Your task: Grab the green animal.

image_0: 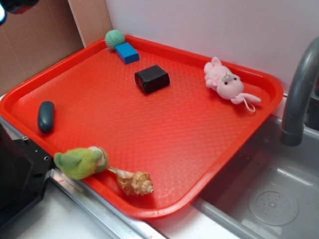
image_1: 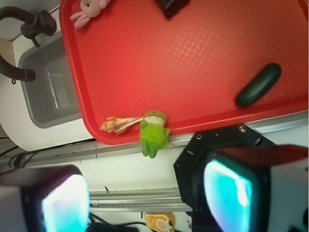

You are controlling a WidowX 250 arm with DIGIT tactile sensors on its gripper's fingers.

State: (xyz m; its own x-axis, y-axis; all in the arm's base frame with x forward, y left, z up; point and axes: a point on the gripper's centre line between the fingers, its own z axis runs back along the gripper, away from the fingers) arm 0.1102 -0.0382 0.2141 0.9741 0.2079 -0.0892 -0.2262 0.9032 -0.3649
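The gripper [image_1: 145,203] hangs wide open and empty above the tray's near edge, its two glossy pads [image_1: 227,198] well apart. One fuzzy lime-green plush animal [image_0: 79,162] straddles the near rim of the dimpled red plastic tray [image_0: 189,129], touching one ridged tan seashell [image_0: 135,182]. Farther off lie one smooth dark-green oval [image_0: 46,116], one black block [image_0: 152,78], one blue block [image_0: 127,52], one teal crocheted ball [image_0: 114,39] and one pink plush bunny [image_0: 227,83].

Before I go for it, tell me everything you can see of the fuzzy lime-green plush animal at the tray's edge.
The fuzzy lime-green plush animal is small and soft-looking, with a pale cream patch at one end and a pointed green limb or ear at the other. It lies on its side across the near rim of the red plastic tray, partly overhanging it. The tan spiral seashell sits right against its cream end, apparently touching. Nothing grips it.
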